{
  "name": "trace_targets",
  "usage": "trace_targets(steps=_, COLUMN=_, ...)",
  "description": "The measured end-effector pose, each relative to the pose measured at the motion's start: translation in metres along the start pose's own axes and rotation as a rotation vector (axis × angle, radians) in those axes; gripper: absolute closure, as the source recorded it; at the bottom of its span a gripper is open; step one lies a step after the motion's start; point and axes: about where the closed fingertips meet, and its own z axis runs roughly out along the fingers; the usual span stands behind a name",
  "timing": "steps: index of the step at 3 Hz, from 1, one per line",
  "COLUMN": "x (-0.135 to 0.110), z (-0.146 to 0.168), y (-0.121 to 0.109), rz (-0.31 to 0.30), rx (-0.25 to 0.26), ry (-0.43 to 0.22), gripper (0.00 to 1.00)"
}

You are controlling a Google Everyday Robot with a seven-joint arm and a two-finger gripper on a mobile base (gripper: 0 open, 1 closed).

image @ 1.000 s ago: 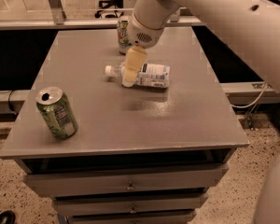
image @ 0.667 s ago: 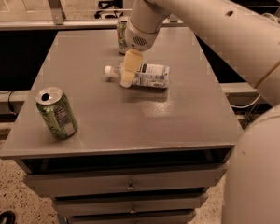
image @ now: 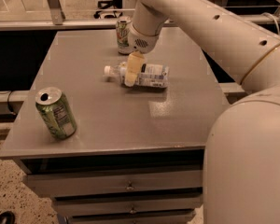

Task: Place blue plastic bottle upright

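Observation:
The plastic bottle [image: 147, 75] lies on its side in the middle of the grey table [image: 107, 125], with its white cap [image: 108, 71] pointing left. It is clear, with a white-bluish label. My gripper [image: 130, 76] comes down from the white arm [image: 186, 17] and sits over the bottle's body, just left of its middle, partly covering it. The bottle rests on the tabletop.
A green soda can [image: 56, 113] stands upright near the table's front left corner. A second can [image: 123, 34] stands at the back, just behind my wrist. My arm's large white body [image: 252, 162] fills the right foreground. Drawers [image: 126, 185] are below the tabletop.
The gripper stays over the bottle's body and the bottle has not moved. The arm's body has swung closer and now fills more of the right side.

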Motion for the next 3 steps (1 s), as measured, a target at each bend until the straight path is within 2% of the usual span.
trace_targets(steps=1, x=0.001, z=-0.008, y=-0.001, rz=0.008, rx=-0.009, ry=0.000, gripper=0.39)
trace_targets(steps=2, x=-0.010, z=-0.024, y=0.009, rz=-0.009, rx=-0.016, ry=-0.056, gripper=0.78)
trace_targets(steps=3, x=-0.017, z=-0.032, y=0.013, rz=-0.017, rx=-0.014, ry=-0.096, gripper=0.99)
